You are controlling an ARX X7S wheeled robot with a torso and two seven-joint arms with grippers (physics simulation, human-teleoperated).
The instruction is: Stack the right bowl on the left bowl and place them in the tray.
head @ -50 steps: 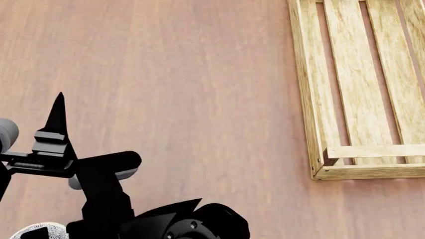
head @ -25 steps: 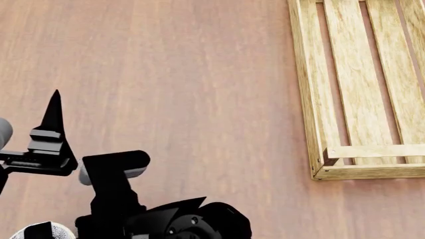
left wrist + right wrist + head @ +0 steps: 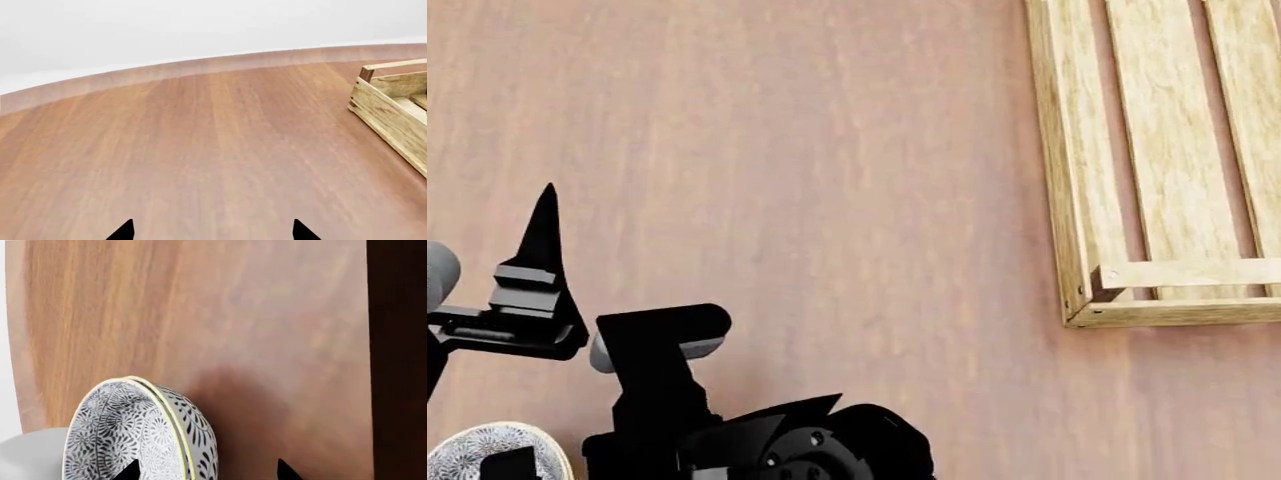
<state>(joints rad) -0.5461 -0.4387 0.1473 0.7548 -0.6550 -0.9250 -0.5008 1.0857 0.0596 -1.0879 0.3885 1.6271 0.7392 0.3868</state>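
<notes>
Closest in, at the near edge of the table point(image 3: 827, 200), sits a bowl point(image 3: 143, 432) with a black and white swirly pattern and a thin yellow rim. It may be two bowls stacked; I cannot tell. The right gripper point(image 3: 203, 471) has its jaws spread wide around it. The left gripper point(image 3: 212, 231) is spread wide over bare wood. Farther off on the right is one light wooden tray point(image 3: 1154, 160) with a slatted bottom.
</notes>
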